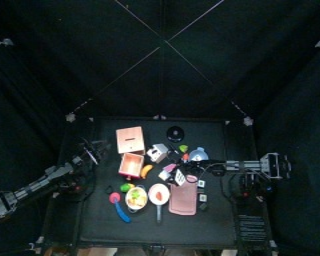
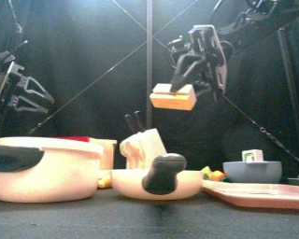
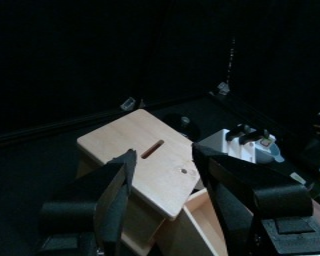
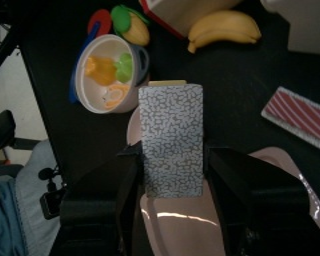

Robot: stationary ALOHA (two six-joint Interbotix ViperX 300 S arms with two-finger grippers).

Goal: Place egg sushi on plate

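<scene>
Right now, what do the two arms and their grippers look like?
Both arms are black, built of jointed links with cables running along them. The left arm comes in from the table's left, the right arm from its right. Each ends in two broad, flat black fingers: left gripper, right gripper.

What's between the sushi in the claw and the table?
The pink tray: the right wrist view shows it past the egg sushi that the right gripper holds.
</scene>
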